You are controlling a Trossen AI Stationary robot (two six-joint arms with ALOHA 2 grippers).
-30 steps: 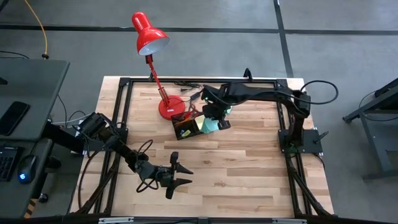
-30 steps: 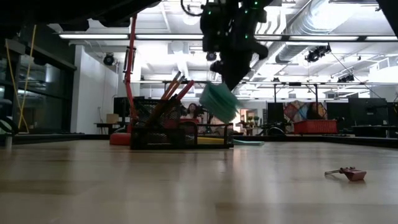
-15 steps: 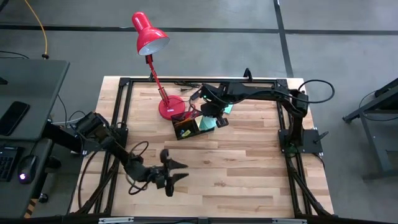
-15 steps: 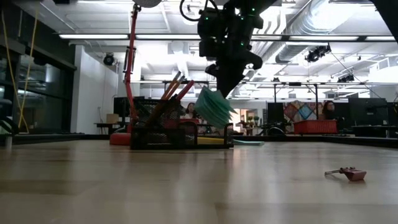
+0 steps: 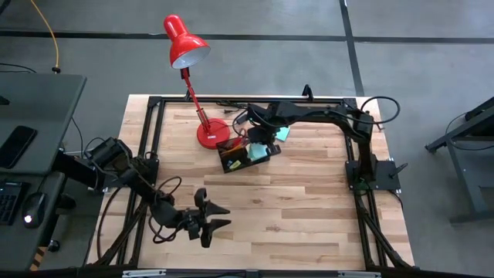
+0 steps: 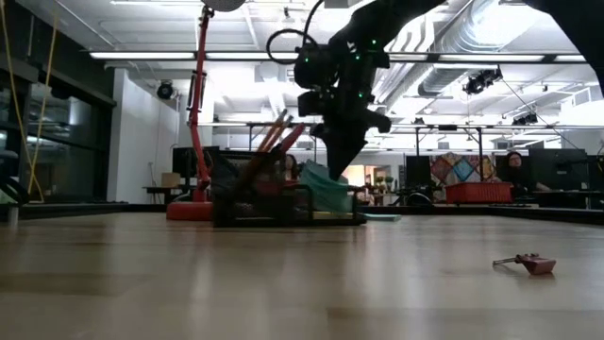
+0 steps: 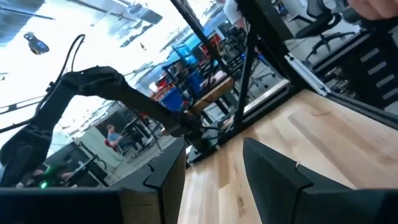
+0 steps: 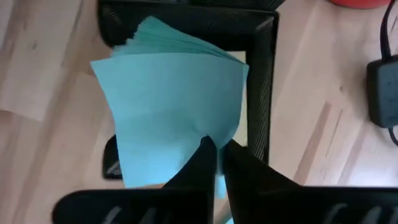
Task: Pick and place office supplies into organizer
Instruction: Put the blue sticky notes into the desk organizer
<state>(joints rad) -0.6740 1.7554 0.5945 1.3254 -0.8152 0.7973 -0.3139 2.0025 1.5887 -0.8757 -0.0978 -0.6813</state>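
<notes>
The black mesh organizer (image 5: 234, 158) (image 6: 283, 200) stands next to the red lamp's base (image 5: 210, 133), with orange pencils (image 6: 272, 144) leaning out of it. My right gripper (image 5: 261, 144) (image 8: 216, 155) hangs over its right compartment, pointing steeply down, shut on a teal sticky-note pad (image 8: 174, 93) (image 6: 326, 187). A second teal pad (image 5: 283, 133) lies flat on the table behind it. Near the front edge, my left gripper (image 5: 210, 220) (image 7: 217, 180) hovers open and holds nothing. My right gripper pinches the teal pad between its two fingers at one edge (image 8: 208, 134), coming from above and pointing down. The pad hangs tilted below the fingers with its sheets fanned out. Its lower end (image 6: 332, 200) is down inside the organizer's walls.
The red desk lamp (image 5: 185, 42) rises at the far left on a slanting stem. A black cable and plug (image 8: 382, 87) lie beside the organizer. A small reddish item (image 6: 528, 263) lies on the bare wood, which takes up the table's middle and right.
My right gripper has gone down, still shut, bringing the teal pad from above the organizer's rim down into it. The organizer has shifted slightly. My left gripper has drifted toward the table's left edge and rolled, staying open.
</notes>
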